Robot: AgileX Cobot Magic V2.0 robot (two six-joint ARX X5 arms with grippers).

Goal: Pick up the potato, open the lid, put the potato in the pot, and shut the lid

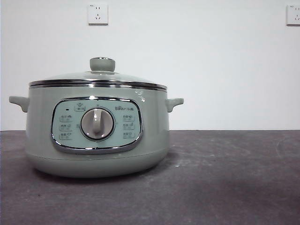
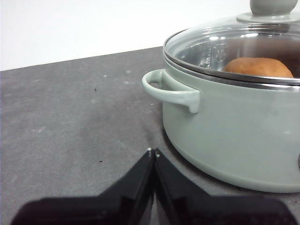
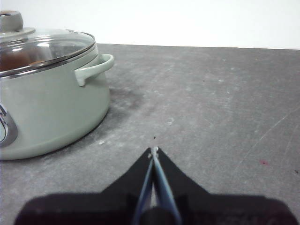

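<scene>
Tabletop carries pot toward its left edge, lid seated flush, potato inside. Left gripper and right gripper both closed, empty, parked low either side. Task looks done; keep clear of handles.

Matte black wedge-shaped jaws, apparently pale-tipped

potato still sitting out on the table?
No, the potato lies inside the pot, seen through the closed glass lid.
</scene>
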